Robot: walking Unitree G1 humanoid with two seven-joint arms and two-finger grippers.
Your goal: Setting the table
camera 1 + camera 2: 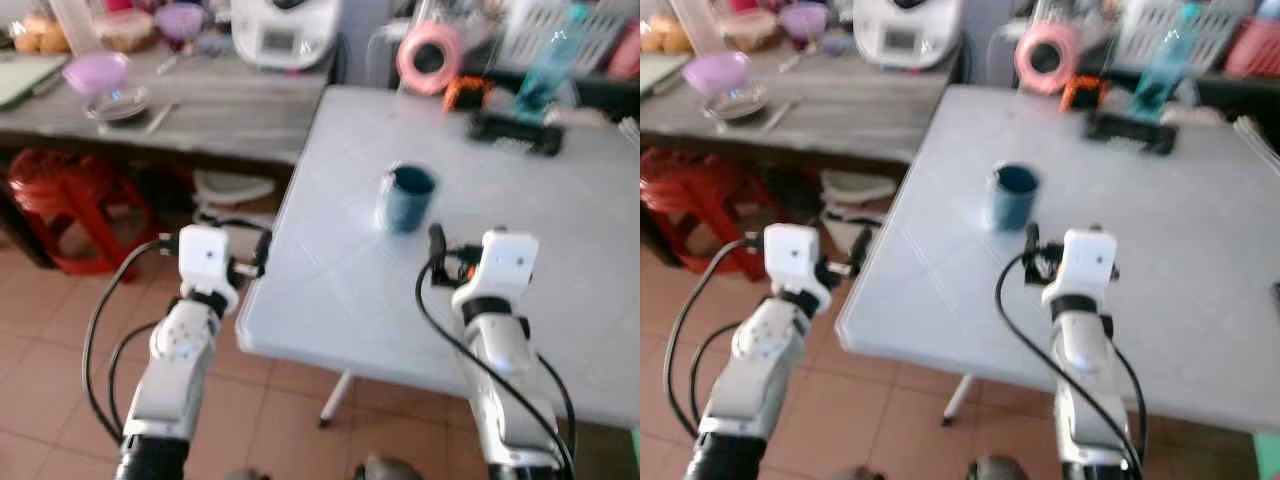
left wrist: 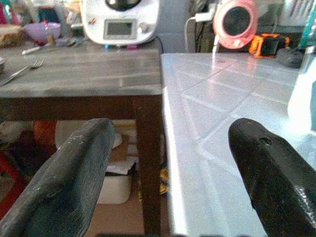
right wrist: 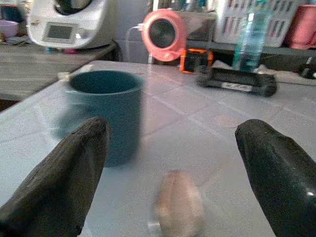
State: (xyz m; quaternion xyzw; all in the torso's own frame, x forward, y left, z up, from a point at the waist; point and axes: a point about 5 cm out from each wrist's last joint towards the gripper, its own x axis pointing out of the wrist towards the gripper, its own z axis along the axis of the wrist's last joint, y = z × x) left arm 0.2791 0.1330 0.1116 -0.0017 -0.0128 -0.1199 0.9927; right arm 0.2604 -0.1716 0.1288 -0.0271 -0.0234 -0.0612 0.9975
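Note:
A dark blue cup (image 1: 408, 198) stands upright on the white table (image 1: 560, 250), a little in from its left edge. My right gripper (image 3: 168, 163) hovers over the table just short of the cup (image 3: 106, 116), open, with the cup ahead and toward one finger. A small blurred pinkish thing (image 3: 175, 202) shows between its fingers; I cannot tell what it is. My left gripper (image 2: 168, 168) is open at the table's left edge (image 2: 168, 148), one finger over the tabletop and one off it, holding nothing.
A wooden counter (image 1: 220, 110) to the left carries a white appliance (image 1: 285, 30), purple bowls (image 1: 97, 72) and a fork (image 2: 19, 71). A red stool (image 1: 75, 215) stands beneath it. At the table's far side are a pink fan (image 1: 430, 55), a black bar (image 1: 515, 132) and a teal bottle (image 1: 548, 65).

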